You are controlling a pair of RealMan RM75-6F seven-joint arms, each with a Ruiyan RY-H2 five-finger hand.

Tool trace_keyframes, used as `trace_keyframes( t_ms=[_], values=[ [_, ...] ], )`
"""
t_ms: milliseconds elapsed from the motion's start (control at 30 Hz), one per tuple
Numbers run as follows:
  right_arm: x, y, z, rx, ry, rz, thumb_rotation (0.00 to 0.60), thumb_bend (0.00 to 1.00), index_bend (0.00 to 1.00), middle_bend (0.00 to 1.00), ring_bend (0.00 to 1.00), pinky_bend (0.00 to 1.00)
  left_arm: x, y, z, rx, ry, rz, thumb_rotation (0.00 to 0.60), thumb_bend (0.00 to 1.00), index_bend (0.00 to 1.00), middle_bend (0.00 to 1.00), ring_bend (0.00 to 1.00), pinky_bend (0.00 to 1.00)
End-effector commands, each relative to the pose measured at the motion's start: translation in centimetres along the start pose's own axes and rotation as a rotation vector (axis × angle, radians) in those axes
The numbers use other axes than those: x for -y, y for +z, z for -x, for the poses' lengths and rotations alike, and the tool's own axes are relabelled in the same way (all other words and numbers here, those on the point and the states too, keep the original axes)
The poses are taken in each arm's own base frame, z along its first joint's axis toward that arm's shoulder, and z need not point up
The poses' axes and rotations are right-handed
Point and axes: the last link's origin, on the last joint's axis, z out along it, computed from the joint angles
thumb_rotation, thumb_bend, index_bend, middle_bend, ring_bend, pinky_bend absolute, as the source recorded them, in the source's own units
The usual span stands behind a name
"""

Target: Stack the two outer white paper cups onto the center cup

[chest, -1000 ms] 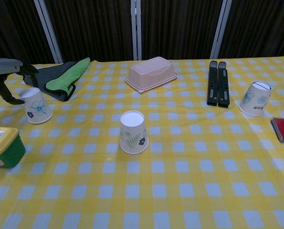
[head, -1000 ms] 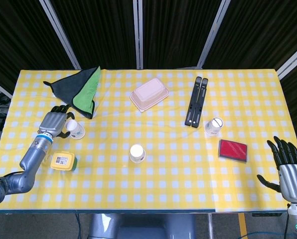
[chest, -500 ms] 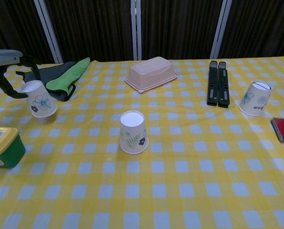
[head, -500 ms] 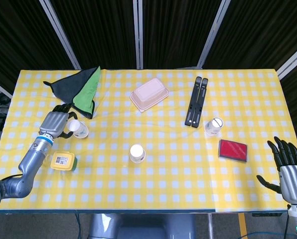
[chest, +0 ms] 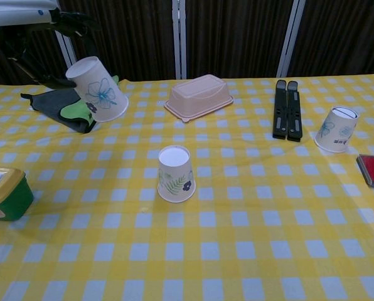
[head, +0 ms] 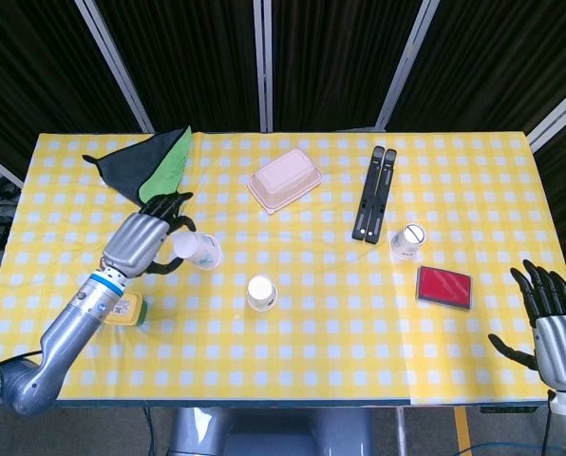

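Observation:
My left hand (head: 148,237) (chest: 46,37) holds a white paper cup with a blue flower (head: 197,250) (chest: 100,89) in the air, tilted, to the upper left of the center cup. The center cup (head: 261,292) (chest: 176,174), printed with a leaf, stands upside down in the middle of the table. The right outer cup (head: 407,240) (chest: 337,129) stands upside down near the black bars. My right hand (head: 549,318) hovers open at the table's near right corner, far from all cups.
A yellow-and-green box (head: 125,308) (chest: 4,192) sits near the left arm. A green and dark cloth (head: 155,169) (chest: 66,106), a pink lidded tray (head: 285,179) (chest: 198,96), black bars (head: 373,194) (chest: 285,116) and a red pad (head: 444,286) (chest: 373,169) lie around the yellow checked table (head: 321,332).
The left hand has lifted the left cup off the table and carried it up and to the right, toward the center cup. The right hand has stayed put.

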Motion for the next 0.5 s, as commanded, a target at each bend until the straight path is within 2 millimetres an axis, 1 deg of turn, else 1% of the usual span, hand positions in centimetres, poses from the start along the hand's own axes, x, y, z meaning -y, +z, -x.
trace_keyframes(
  t_ms=[33,67,233,500],
  values=[
    [0.0,0.0,0.0,0.000,0.006,-0.002,0.600,0.01,0.07,0.00,0.00,0.00,-3.1,0.1,0.1,-0.003,0.022,0.079,0.600,0.34,0.44,0.00,0.00,0.06],
    [0.0,0.0,-0.1,0.000,0.009,-0.002,0.600,0.01,0.07,0.00,0.00,0.00,-3.8,0.2,0.3,0.006,0.024,0.092,0.600,0.34,0.44,0.00,0.00,0.06],
    [-0.2,0.0,-0.4,-0.011,0.025,0.003,0.600,0.01,0.07,0.00,0.00,0.00,-6.1,0.8,1.5,0.040,0.049,0.123,0.600,0.34,0.44,0.00,0.00,0.06],
    [-0.7,0.1,-0.8,-0.022,0.049,0.015,0.600,0.01,0.07,0.00,0.00,0.00,-7.7,1.7,2.7,0.086,0.078,0.115,0.600,0.34,0.44,0.00,0.00,0.06]
  ],
)
